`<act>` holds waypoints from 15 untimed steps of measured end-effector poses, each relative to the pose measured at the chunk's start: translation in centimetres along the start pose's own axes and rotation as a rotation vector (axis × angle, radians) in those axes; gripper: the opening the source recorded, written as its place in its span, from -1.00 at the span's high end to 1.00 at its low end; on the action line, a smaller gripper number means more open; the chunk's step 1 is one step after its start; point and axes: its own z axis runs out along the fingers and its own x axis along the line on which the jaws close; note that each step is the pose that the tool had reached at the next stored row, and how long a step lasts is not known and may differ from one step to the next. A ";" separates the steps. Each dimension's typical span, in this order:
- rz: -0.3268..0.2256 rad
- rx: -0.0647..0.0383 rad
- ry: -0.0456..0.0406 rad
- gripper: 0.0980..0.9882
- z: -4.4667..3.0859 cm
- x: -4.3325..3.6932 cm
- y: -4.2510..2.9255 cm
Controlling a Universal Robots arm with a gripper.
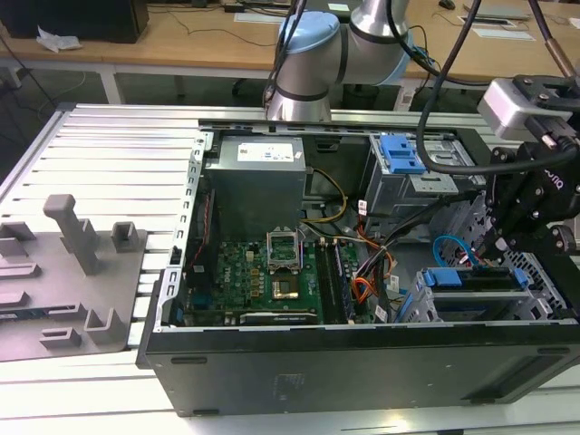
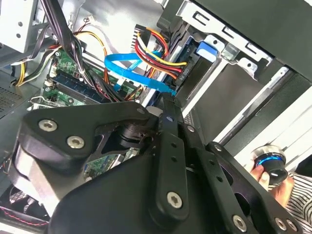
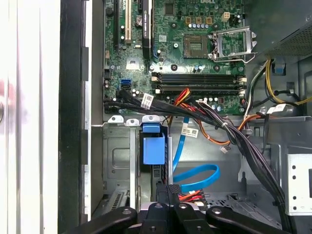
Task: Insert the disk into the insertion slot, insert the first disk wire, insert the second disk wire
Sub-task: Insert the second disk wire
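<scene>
Your end effector (image 1: pixel 497 246) sits at the disk's (image 1: pixel 478 277) rear edge, at 4 o'clock in the exterior view; grip state can't be told. Disk seated in the insertion slot (image 1: pixel 426 304). Blue flat cable (image 3: pixel 195 176) loops beside it.

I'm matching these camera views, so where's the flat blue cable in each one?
Exterior view: flat blue cable arcs beside the disk.
Second wrist view: beside the red-yellow wires.
First wrist view: looped beside the blue tab.
Shared landmark: green motherboard.
</scene>
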 end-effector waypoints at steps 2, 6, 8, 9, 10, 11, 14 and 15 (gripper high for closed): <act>0.000 0.000 0.0000 0.98 0.01 0.00 0.00; 0.000 0.000 -0.0001 0.98 0.02 0.00 0.01; 0.000 0.000 -0.0001 0.84 0.02 0.00 0.01; 0.000 0.000 -0.0001 0.68 0.02 0.00 0.01; -0.001 0.000 -0.0001 0.68 0.03 0.00 0.01; -0.004 0.000 -0.0006 0.68 0.09 0.00 0.04; -0.058 -0.002 0.0014 0.68 0.64 0.10 0.08; -0.061 -0.002 0.0015 0.68 1.05 0.20 0.06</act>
